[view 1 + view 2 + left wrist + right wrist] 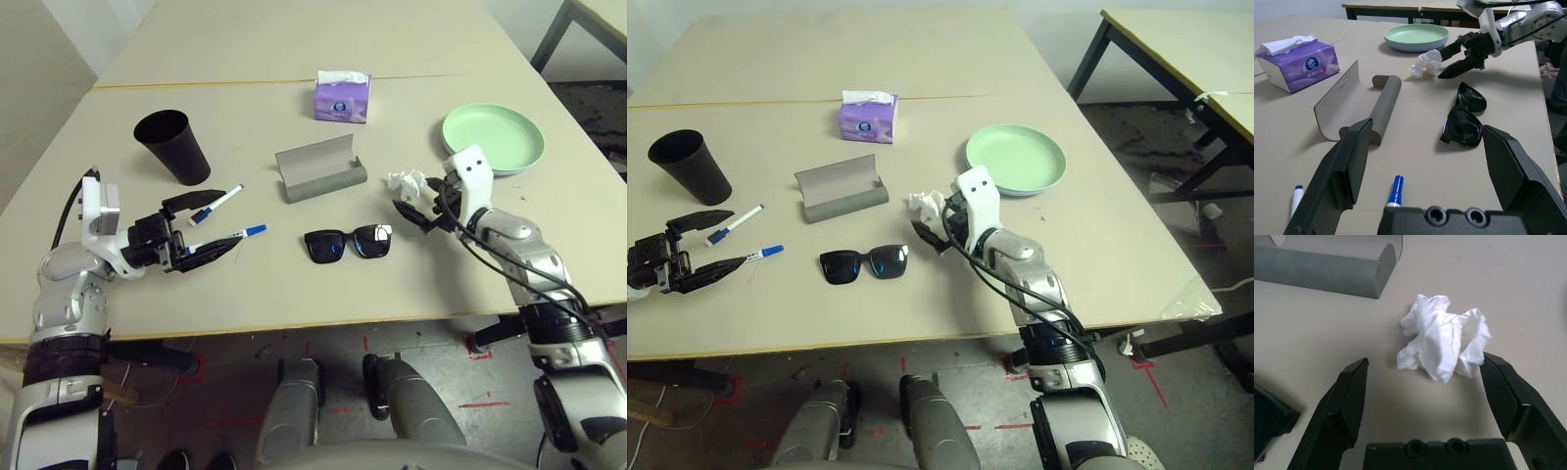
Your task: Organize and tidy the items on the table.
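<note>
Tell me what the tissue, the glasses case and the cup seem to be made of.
Tissue: thin white paper, matte, crumpled into soft folds.
Case: probably felt or fabric-covered, grey and dull, lying open.
Cup: likely plastic, black, smooth, with little shine.

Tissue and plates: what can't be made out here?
- Tissue: whether the right gripper fingertip touches it, right wrist view; edges overlap.
- Blue plate: mostly hidden under the green plate, left wrist view.
- Marker: body hidden behind the left gripper's finger, left wrist view.
</note>
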Available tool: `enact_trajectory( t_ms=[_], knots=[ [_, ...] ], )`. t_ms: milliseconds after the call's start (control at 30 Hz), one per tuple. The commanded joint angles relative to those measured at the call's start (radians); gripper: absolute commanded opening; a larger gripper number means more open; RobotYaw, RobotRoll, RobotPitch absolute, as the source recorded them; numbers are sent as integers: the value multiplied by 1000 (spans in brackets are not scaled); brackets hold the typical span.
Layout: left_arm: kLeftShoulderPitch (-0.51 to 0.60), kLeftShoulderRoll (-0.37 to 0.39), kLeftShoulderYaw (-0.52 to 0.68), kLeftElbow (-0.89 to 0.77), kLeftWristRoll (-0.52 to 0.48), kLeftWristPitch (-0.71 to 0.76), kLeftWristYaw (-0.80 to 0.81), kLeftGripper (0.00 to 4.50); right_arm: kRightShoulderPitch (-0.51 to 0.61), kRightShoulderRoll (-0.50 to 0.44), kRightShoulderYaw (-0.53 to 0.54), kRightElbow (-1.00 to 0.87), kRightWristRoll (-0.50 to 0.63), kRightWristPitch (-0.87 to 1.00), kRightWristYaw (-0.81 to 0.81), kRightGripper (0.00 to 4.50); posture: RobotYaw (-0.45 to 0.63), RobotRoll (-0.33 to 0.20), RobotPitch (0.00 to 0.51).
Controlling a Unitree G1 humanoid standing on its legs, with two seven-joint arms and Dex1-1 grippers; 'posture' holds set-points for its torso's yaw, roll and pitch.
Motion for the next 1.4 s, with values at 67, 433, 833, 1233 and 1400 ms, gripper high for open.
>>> enact_trajectory(
  t_ms=[67,433,833,1233,1400],
  knots=[
    [26,1,9,-38,-3,12,8,4500,-41,21,19,84,-24,-54,10,4481,34,0,196],
    [59,-12,11,-73,-10,16,32,4500,-75,43,16,135,-35,-98,17,2743,37,0,190],
    [52,-24,1,-82,-13,22,39,4500,-57,38,0,104,-22,-88,22,32,24,0,187],
    [45,-31,-6,-67,-6,25,32,4500,-127,-115,-168,-28,52,59,1,32,3,0,188],
    [36,-38,-14,-62,-1,25,32,4500,-220,-190,-181,98,19,12,6,32,1,0,190]
  ],
)
